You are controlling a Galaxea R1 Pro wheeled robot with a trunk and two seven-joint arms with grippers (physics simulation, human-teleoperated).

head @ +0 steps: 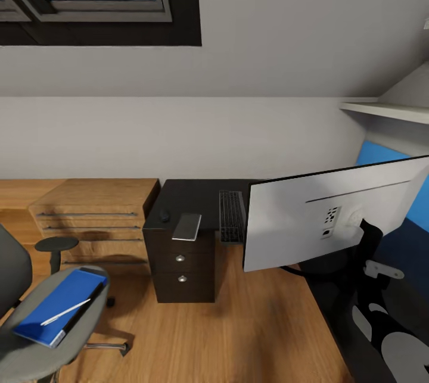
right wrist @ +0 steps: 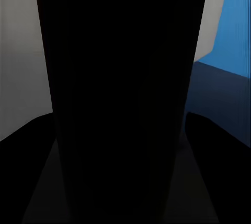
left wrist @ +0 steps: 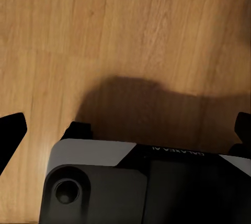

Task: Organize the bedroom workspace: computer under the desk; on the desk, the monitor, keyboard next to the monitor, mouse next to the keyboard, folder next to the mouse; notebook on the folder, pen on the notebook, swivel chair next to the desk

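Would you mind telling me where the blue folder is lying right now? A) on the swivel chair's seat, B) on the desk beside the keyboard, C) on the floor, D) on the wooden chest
A: the folder lies flat on the swivel chair seat, with the pen across its cover.

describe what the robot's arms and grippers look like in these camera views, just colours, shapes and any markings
In the left wrist view, the left gripper has black finger tips at both edges of the picture, on a light grey and black housing with a round socket and small white Galaxea lettering. In the head view, the right arm is black with light grey patches and a white bracket. The right wrist view is mostly a dark shape; its fingers cannot be made out.
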